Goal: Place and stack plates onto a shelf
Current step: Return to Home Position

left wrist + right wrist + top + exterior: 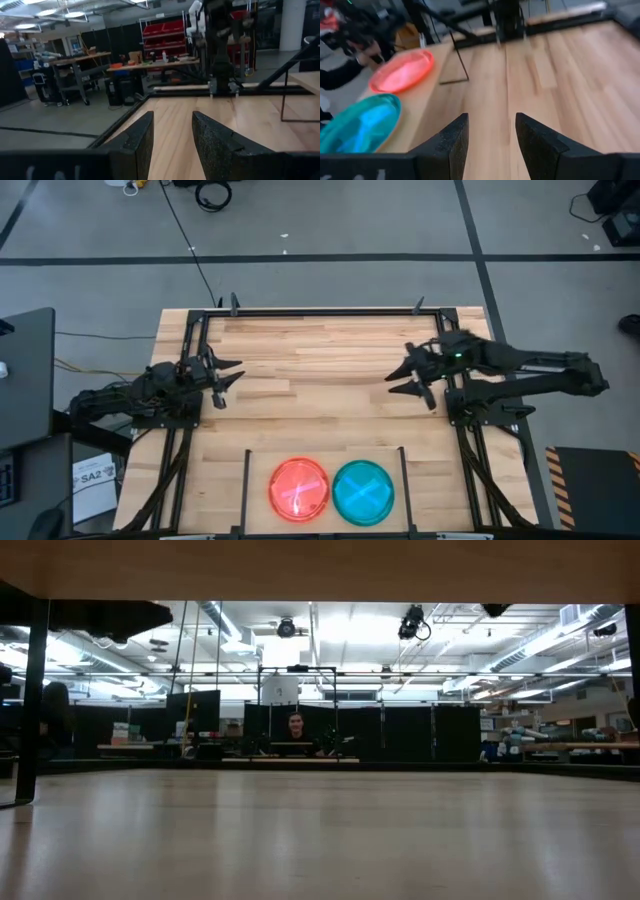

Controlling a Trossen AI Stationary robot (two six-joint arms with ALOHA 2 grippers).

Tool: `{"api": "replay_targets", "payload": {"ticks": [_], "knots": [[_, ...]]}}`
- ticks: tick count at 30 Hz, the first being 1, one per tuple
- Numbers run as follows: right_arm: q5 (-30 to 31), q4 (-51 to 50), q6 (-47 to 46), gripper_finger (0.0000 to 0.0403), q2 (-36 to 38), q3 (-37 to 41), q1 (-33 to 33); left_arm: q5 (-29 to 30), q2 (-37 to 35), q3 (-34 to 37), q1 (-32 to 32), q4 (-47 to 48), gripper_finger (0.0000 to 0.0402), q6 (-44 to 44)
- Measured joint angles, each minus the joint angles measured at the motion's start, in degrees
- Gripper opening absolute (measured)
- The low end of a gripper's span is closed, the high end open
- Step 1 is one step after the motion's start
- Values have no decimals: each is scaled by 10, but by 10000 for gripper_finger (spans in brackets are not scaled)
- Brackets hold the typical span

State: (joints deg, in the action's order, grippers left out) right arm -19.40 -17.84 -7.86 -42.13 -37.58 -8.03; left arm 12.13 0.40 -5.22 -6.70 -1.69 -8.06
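High view cuts the shelf point(247, 480) off at the table's edge, but its wooden board shows between thin black uprights, one on either side of two plates. A pink plate point(299, 488) and a cyan plate point(363, 491) lie flat there side by side. Each is seen from above only, and I cannot tell how many more lie under either one.

The left gripper point(225, 377) and the right gripper point(400, 377) hang over the wooden table point(320, 360), facing each other across bare boards. Both have their fingers spread and hold nothing. The shelf sits between them but well off to the side of both, and nothing stands between either gripper and the plates.

From the right gripper's own camera, both plates lie ahead and off to one side of its parted fingers. One wire upright rises beside the pink plate, and the cyan plate is cut by the frame edge. The other arm beyond is only a dark blur.

The low view catches a bit of each gripper but no plate. It also shows the underside of the shelf, the table top and, far back in the room, a person point(296, 724) seated at a desk.
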Motion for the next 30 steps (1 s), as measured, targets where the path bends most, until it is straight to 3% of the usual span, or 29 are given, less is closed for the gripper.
{"api": "replay_targets", "payload": {"ticks": [16,26,30], "knots": [[4,-96,38,169,282,0,-1,0,-2,0,0,19,141,18],[9,-67,41,169,411,59,-1,0,-2,0,0,19,141,19],[33,-32,30,169,416,100,-1,0,-2,0,0,19,141,20]]}}
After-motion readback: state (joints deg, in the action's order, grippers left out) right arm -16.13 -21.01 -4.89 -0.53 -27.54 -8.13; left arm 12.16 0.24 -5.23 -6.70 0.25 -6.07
